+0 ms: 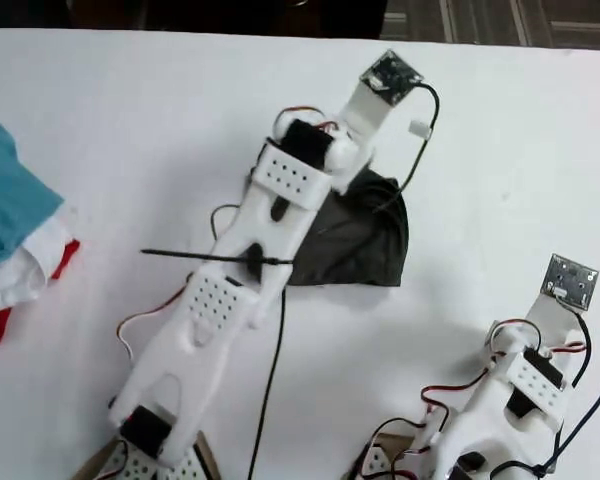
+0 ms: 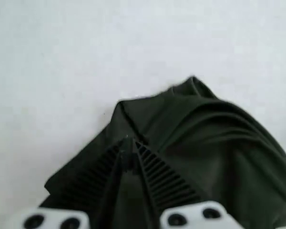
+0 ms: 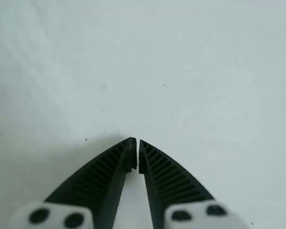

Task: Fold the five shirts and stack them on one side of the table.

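The black shirt [image 1: 365,235] lies near the middle of the bench [image 1: 130,130], right under the left tool [image 2: 128,150], whose jaws are closed on a raised fold at the shirt's [image 2: 219,143] far end. The shirt is a creased, bunched mound, a bit wider side to side than near to far. A stack [image 1: 15,230] of teal, white and red shirts sits at the left edge. The right tool [image 3: 137,155] is closed on nothing, over bare bench by the near right corner
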Robot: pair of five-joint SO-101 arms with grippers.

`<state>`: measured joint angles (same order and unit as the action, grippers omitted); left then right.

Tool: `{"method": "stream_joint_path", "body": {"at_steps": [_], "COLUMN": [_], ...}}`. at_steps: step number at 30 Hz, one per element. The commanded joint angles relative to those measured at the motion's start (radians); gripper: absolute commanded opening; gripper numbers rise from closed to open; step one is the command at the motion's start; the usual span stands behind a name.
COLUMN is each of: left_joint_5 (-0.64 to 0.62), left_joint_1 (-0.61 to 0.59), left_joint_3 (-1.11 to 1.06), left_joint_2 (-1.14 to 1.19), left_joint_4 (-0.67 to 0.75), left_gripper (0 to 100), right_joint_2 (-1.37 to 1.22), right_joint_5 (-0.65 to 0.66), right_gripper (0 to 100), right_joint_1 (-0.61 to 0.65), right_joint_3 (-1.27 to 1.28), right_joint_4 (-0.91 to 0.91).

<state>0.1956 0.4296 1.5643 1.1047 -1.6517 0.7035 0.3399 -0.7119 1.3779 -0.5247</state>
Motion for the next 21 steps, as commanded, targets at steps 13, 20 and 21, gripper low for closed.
{"method": "stream_joint_path", "body": {"at_steps": [13,20,21], "left_joint_5": [-0.009,-0.009,-0.009], "left_joint_1": [0.071,0.066,0.064], "left_joint_3": [-0.180,-0.341,-0.349], "left_joint_2": [-0.014,-0.014,-0.014], "left_joint_4": [0.025,0.216,0.253], "left_gripper": [2,2,2], "right_joint_2": [0.025,0.025,0.025], "right_joint_5": [-0.002,-0.002,-0.002], "right_gripper": [1.8,1.8,1.8], "right_joint_1": [-0.002,-0.002,-0.002], "right_joint_3": [-0.008,-0.008,-0.008], "right_joint_4": [0.015,0.015,0.015]}}
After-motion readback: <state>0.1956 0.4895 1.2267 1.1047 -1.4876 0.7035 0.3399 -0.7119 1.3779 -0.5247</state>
